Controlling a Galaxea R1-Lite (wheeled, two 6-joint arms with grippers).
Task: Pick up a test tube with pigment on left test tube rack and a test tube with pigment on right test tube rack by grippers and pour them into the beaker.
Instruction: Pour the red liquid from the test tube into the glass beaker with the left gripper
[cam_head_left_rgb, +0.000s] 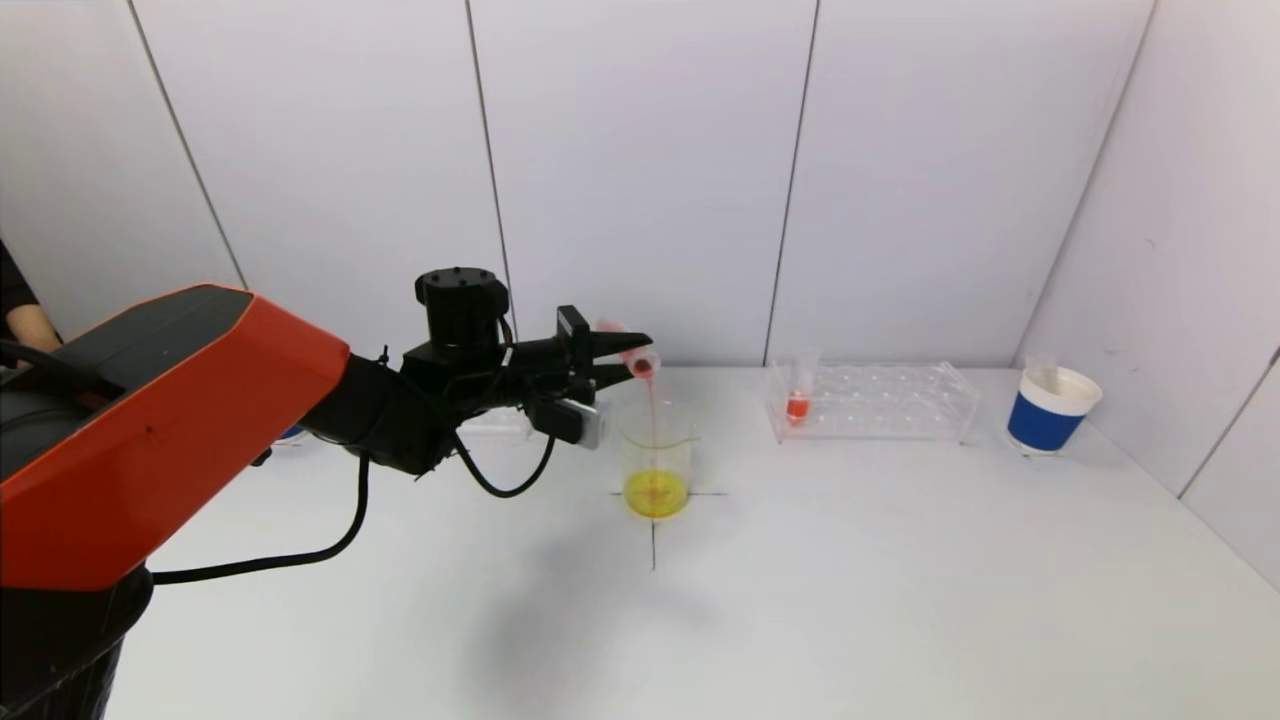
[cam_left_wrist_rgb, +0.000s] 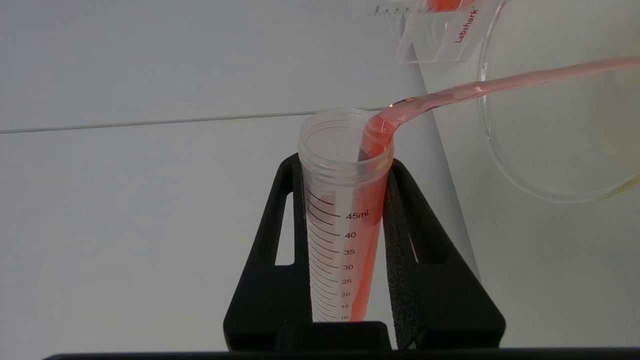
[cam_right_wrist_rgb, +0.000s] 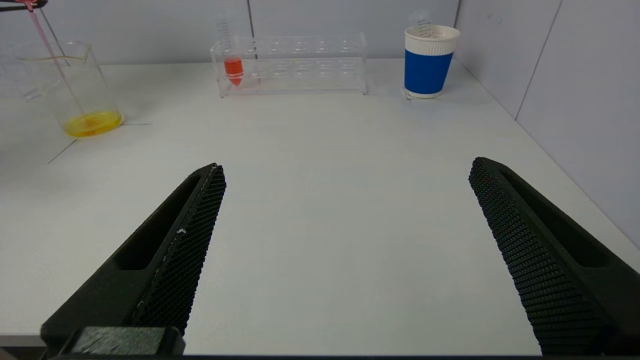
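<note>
On the left, our left gripper (cam_head_left_rgb: 628, 360) clamps a tilted test tube (cam_left_wrist_rgb: 345, 220), its mouth above the beaker (cam_head_left_rgb: 656, 458), and a thin red stream (cam_head_left_rgb: 651, 420) falls into the yellow liquid (the beaker stands on a black cross mark). Further right, the right rack (cam_head_left_rgb: 872, 402) holds one red-filled tube (cam_head_left_rgb: 798, 395); beyond it stands a blue cup (cam_head_left_rgb: 1050, 410). Our right gripper (cam_right_wrist_rgb: 345, 200) hangs spread wide over the table (cam_head_left_rgb: 880, 580), holding nothing.

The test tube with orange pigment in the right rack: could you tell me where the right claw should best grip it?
Grip the test tube on its clear upper part, above the rack, coming from the open front side. It stands upright in an end slot; pigment fills only the bottom. The right claw is open.
</note>
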